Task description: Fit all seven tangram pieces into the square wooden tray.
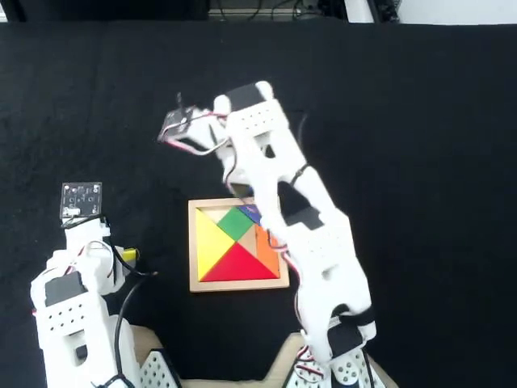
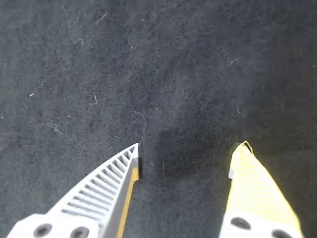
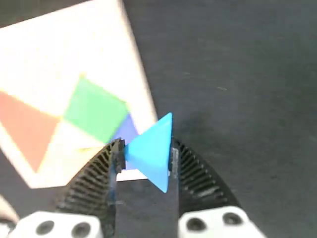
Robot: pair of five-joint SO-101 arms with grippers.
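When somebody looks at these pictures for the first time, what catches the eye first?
The light blue triangle clamped in the right gripper stands out, with the wooden tray just beyond it. At mid-table, that tray already shows a yellow triangle, a red triangle and a green square. The left gripper hangs open above black cloth.

Left gripper (image 2: 190, 145) spread wide — right gripper (image 3: 146, 146) pinching a blue triangle (image 3: 151, 154).

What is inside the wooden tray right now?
A yellow triangle, red triangle, green square, orange piece and a sliver of dark blue piece lie in the wooden tray. The right arm covers its far right part, so whatever lies there is hidden.
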